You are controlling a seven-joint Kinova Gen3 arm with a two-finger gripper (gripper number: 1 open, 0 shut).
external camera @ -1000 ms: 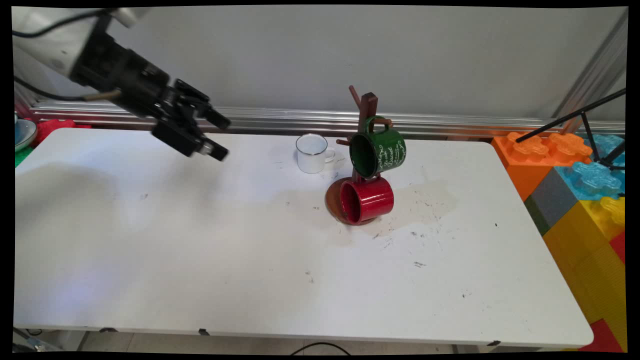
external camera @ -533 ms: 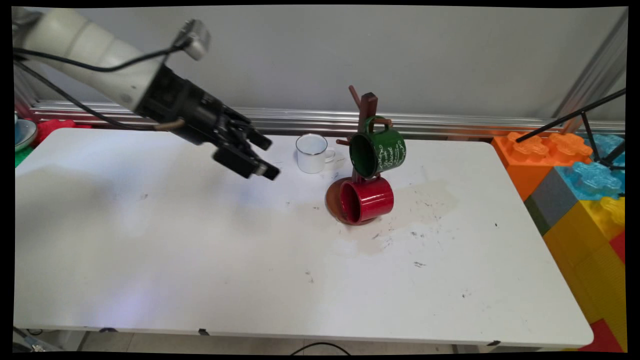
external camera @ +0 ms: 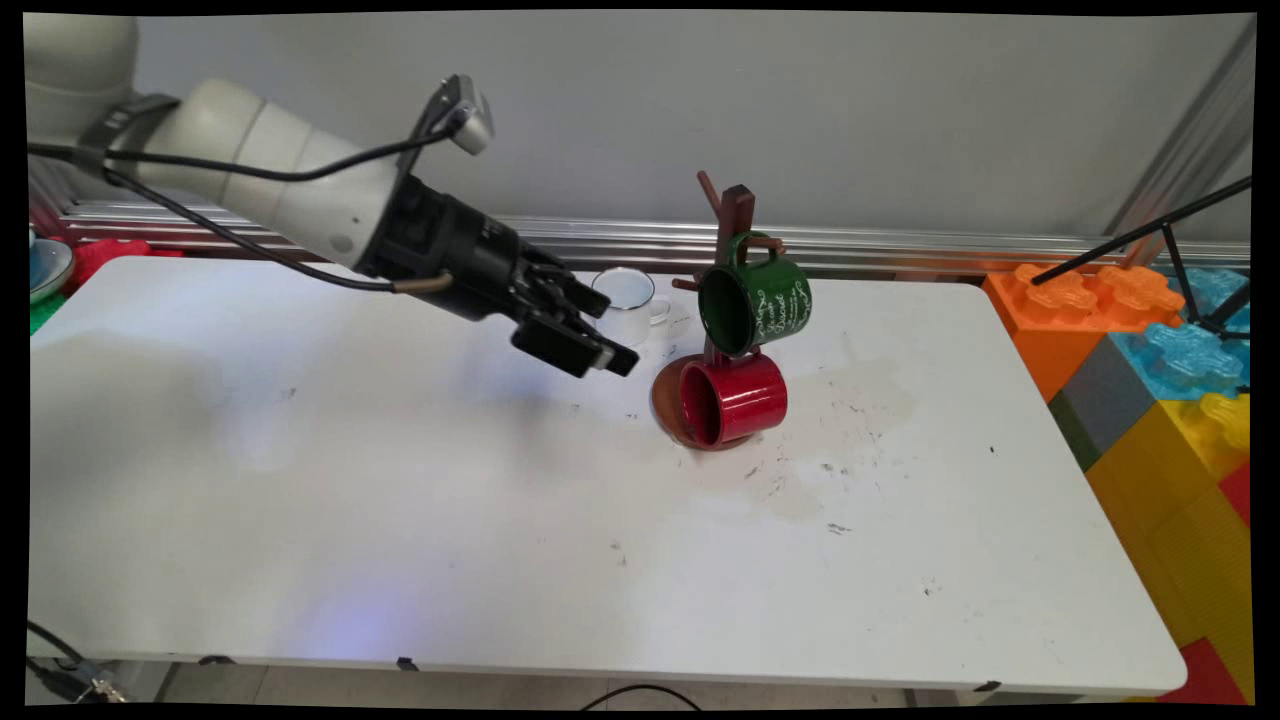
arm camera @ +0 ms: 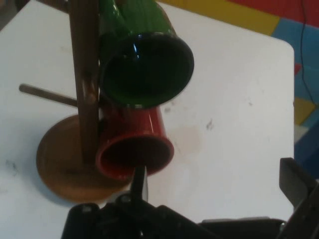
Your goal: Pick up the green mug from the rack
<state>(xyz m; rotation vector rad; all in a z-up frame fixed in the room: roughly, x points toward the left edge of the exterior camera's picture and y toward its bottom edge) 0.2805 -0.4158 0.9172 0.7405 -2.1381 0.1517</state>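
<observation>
The gripper is shown with its fingers spread wide and nothing held, poised above the white table short of the red mug. The red mug and the green mug are hung on the wooden mug tree; a white mug, partly hidden by the gripper, is seen standing behind it.

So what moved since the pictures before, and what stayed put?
The gripper moved a short way right over the table and is still short of the red mug on the mug stand. Its fingers are open, holding nothing. The red mug, green mug and white mug stayed where they were.
</observation>
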